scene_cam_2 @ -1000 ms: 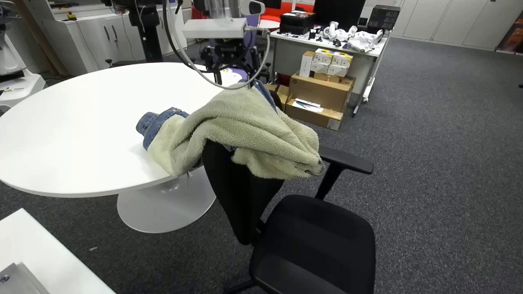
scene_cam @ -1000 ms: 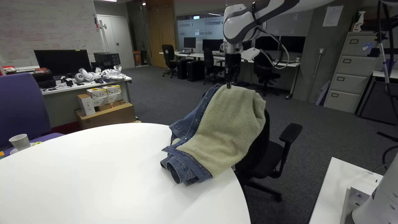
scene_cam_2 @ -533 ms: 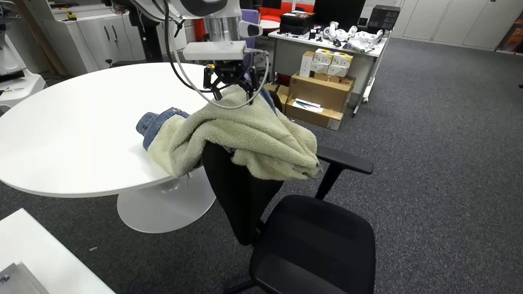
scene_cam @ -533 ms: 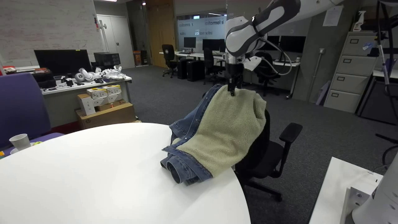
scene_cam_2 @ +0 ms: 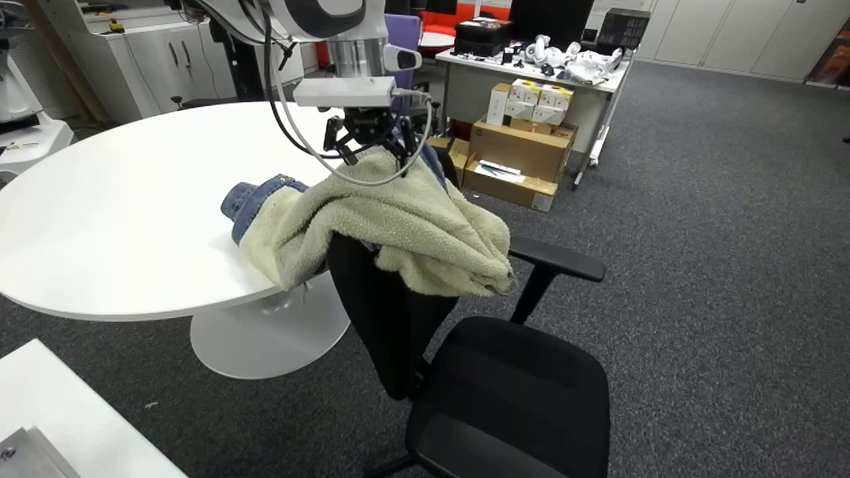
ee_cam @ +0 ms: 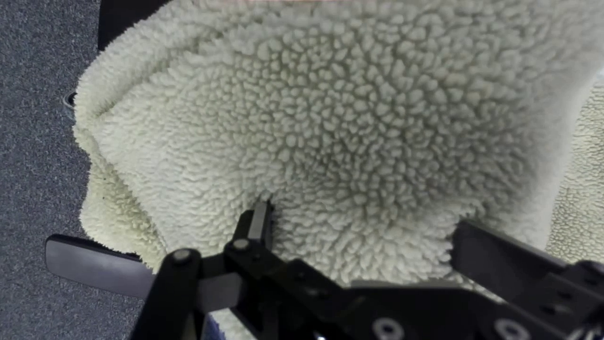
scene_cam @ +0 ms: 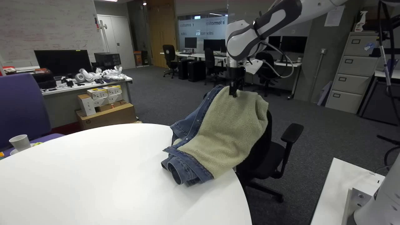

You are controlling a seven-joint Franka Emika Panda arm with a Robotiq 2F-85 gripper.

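Note:
A blue denim jacket with a cream fleece lining (scene_cam: 228, 131) (scene_cam_2: 412, 212) is draped, lining side out, over the backrest of a black office chair (scene_cam_2: 385, 312). Its denim end (scene_cam: 187, 168) rests on the round white table (scene_cam: 109, 175). My gripper (scene_cam: 236, 93) (scene_cam_2: 377, 167) points down onto the top of the jacket over the backrest. In the wrist view the gripper (ee_cam: 364, 217) is open, its fingers (ee_cam: 495, 259) wide apart. The fingertips press into the fleece, which bulges up slightly between them. The top of the backrest is hidden under the jacket.
A chair armrest (scene_cam: 292, 132) sticks out beside the jacket. A white robot-base table (scene_cam: 353, 178) stands near the chair. A purple chair (scene_cam: 22, 109) with a white cup (scene_cam: 20, 142) is across the round table. Cardboard boxes (scene_cam_2: 518, 153) stand on the floor behind.
My gripper has come down from just above the jacket until its fingertips press into the fleece. The fingers stayed open. The jacket's hanging corner has shifted slightly down and inward.

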